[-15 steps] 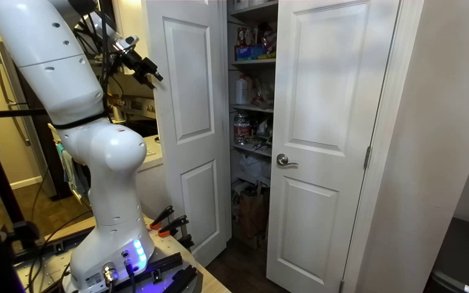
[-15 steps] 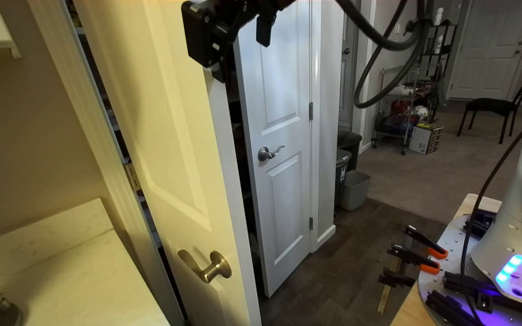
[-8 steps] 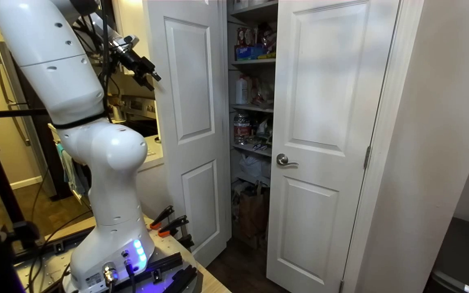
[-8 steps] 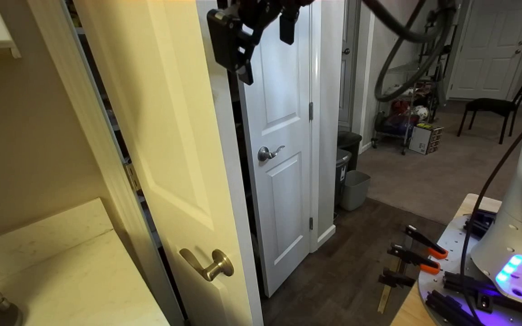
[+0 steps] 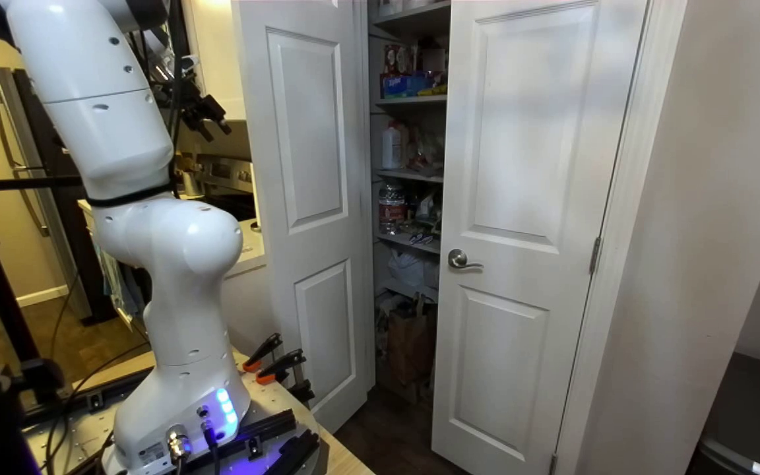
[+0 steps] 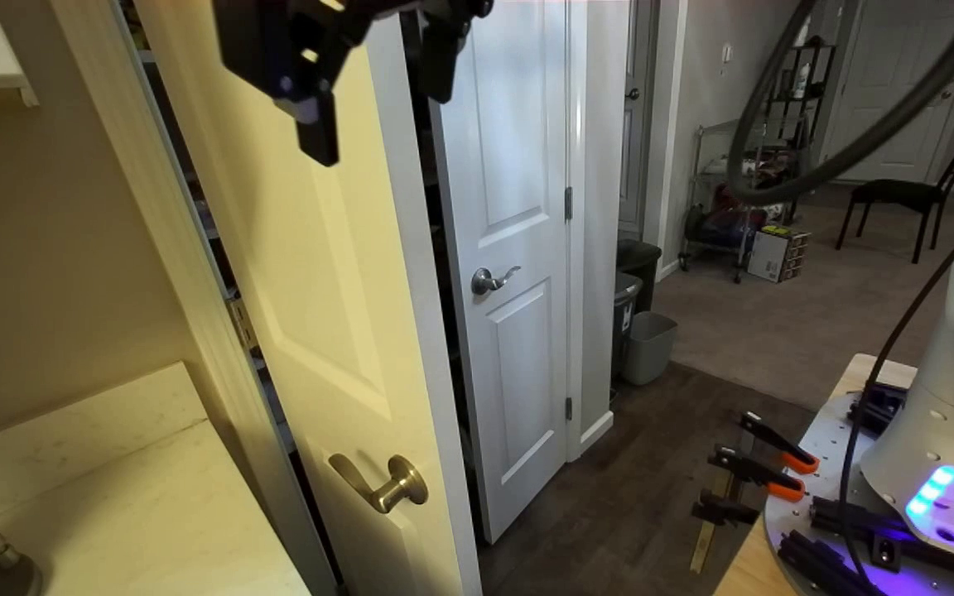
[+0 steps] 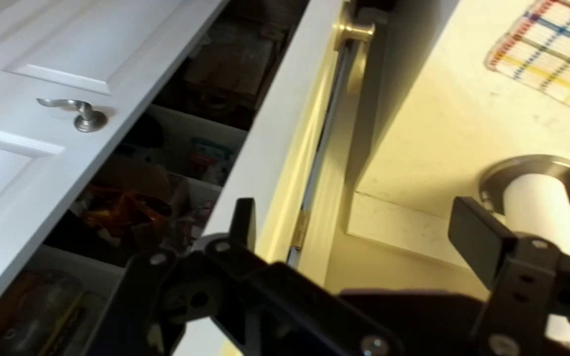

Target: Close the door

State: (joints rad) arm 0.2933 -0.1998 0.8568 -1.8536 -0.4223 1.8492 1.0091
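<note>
Jaws spread wide and empty, the gripper [image 6: 383,129] hangs at twelve o'clock from the lever handle [image 6: 394,491] of the open panelled pantry door [image 6: 328,306], at nine o'clock in an exterior view. Lining up appears in hand; a closing push on the outer face should follow.

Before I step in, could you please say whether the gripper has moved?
Yes; in an exterior view, the gripper has shifted left in the picture, nearer the refrigerator.
</note>
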